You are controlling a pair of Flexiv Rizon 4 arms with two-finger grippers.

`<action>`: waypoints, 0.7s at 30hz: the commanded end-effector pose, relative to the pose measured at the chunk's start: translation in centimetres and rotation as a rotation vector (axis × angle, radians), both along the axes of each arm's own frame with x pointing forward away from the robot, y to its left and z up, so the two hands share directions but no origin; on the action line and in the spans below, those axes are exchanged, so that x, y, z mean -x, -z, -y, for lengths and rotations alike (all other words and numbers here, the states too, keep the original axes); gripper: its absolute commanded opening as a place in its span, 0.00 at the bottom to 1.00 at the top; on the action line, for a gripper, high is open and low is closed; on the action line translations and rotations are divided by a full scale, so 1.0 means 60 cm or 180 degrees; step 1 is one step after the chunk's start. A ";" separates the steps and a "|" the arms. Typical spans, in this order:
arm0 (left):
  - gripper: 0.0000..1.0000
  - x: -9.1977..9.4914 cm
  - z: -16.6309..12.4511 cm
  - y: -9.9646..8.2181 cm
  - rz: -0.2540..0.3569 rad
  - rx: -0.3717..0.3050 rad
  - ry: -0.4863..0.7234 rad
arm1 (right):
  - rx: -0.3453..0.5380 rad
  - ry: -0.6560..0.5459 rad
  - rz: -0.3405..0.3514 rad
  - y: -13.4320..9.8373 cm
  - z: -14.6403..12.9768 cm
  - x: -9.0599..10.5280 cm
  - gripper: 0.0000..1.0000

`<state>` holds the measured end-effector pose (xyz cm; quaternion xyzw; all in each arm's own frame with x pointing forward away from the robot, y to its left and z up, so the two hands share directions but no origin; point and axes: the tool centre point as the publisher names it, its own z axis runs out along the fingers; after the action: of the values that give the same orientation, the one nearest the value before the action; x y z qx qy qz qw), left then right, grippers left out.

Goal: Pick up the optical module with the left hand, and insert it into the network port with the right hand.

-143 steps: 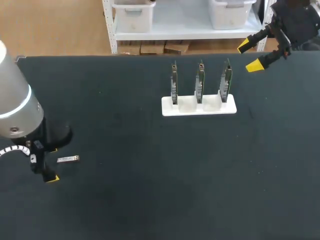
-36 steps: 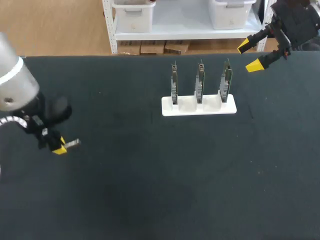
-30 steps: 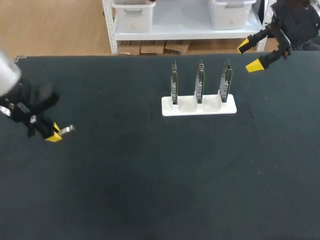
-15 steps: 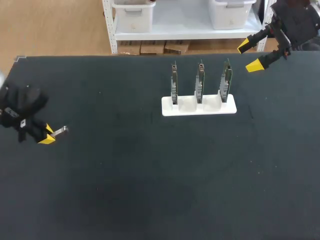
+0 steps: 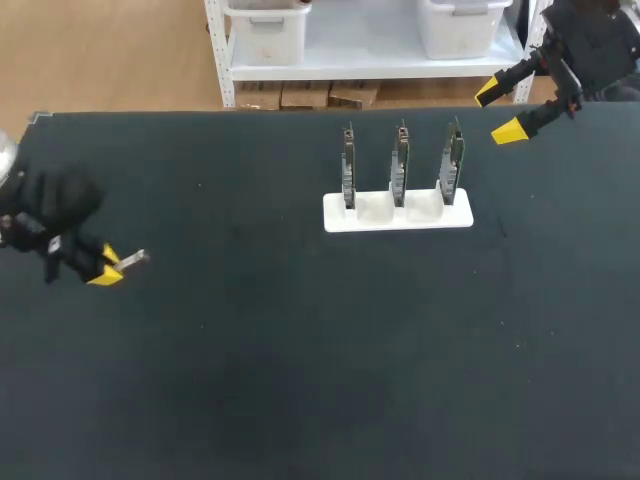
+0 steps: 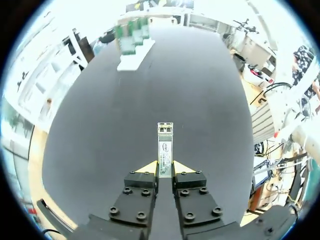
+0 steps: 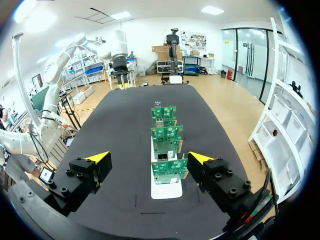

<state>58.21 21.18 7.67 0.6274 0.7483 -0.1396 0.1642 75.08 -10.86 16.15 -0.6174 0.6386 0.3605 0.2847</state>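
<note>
The optical module (image 5: 133, 262), a small silver bar, juts out from my left gripper (image 5: 106, 270), which is shut on it above the table's left side. In the left wrist view the module (image 6: 165, 148) points straight ahead from between the yellow tips of my left gripper (image 6: 164, 167), toward the far stand. A white stand (image 5: 397, 211) at the table's back middle holds three upright green network cards (image 5: 400, 158). My right gripper (image 5: 503, 109) hangs open at the back right corner, empty. From its wrist view the right gripper (image 7: 149, 158) faces the cards (image 7: 168, 169) on the stand (image 7: 166, 190).
Dark table surface (image 5: 320, 340) spreads between the left gripper and the stand, with no other objects on it. The table's back edge runs just behind the stand.
My left gripper lifted the module off the table, moved it slightly back, then shifted slightly right. The right arm has not moved.
</note>
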 end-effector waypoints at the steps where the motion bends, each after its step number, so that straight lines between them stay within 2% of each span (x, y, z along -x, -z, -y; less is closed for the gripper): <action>1: 0.00 -0.034 0.083 -0.033 0.0062 0.0306 0.0203 | -0.0008 -0.0004 0.0007 0.001 0.000 -0.001 1.00; 2: 0.00 -0.041 0.109 -0.054 0.0131 0.0438 0.0278 | -0.0008 -0.0004 0.0007 0.001 0.000 -0.001 1.00; 5: 0.00 -0.054 0.152 -0.098 0.0249 0.0649 0.0404 | -0.0008 -0.0004 0.0007 0.001 0.000 -0.001 1.00; 8: 0.00 -0.070 0.195 -0.144 0.0442 0.0730 0.0510 | -0.0008 -0.0004 0.0007 0.001 0.000 -0.001 1.00; 12: 0.00 -0.087 0.241 -0.184 0.0527 0.0912 0.0626 | -0.0008 -0.0004 0.0007 0.001 0.000 -0.001 1.00; 14: 0.00 -0.095 0.265 -0.202 0.0521 0.1092 0.0686 | -0.0008 -0.0004 0.0007 0.001 0.000 -0.001 1.00; 15: 0.00 -0.097 0.271 -0.205 0.0517 0.1117 0.0694 | -0.0008 -0.0004 0.0007 0.001 0.000 -0.001 1.00; 17: 0.00 -0.099 0.288 -0.215 0.0436 0.1254 0.0740 | -0.0008 -0.0004 0.0007 0.001 0.000 -0.001 1.00; 21: 0.00 -0.097 0.288 -0.215 0.0400 0.1318 0.0734 | -0.0008 -0.0004 0.0007 0.001 0.000 -0.001 1.00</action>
<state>63.38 3.75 20.89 0.6666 0.6197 -0.2622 0.3208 75.08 -10.86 16.14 -0.6174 0.6386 0.3606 0.2847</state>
